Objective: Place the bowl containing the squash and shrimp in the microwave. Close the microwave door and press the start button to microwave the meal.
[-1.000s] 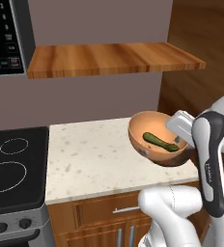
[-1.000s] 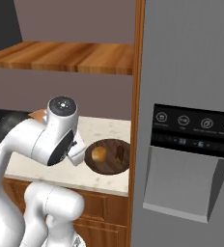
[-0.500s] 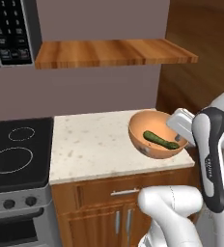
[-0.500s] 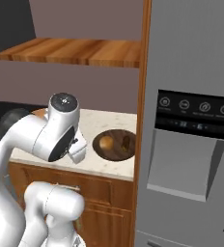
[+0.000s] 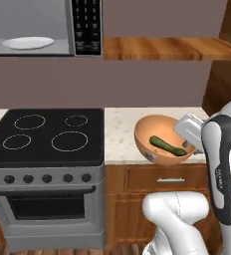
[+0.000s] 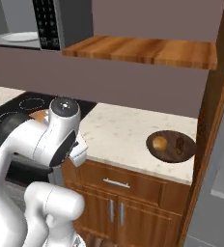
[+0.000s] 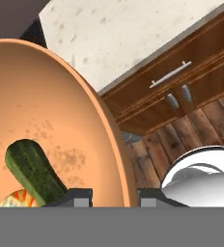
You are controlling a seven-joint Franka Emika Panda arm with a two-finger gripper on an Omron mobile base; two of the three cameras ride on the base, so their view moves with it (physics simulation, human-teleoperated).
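I am gripping the orange bowl [image 5: 162, 144] by its rim with my pincer [image 7: 113, 197], squash [image 5: 167, 146] and shrimp [image 7: 18, 198] inside, at centre-right, while the open microwave [image 5: 43, 27] at upper left is waiting, door-closing and start pending.

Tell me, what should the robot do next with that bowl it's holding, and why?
Probably lift the bowl up and leftward toward the microwave. The gripper grips the bowl's rim, with the squash inside, and the bowl hangs over the counter's front edge beside the stove. The microwave sits high up, open, its white plate bare.
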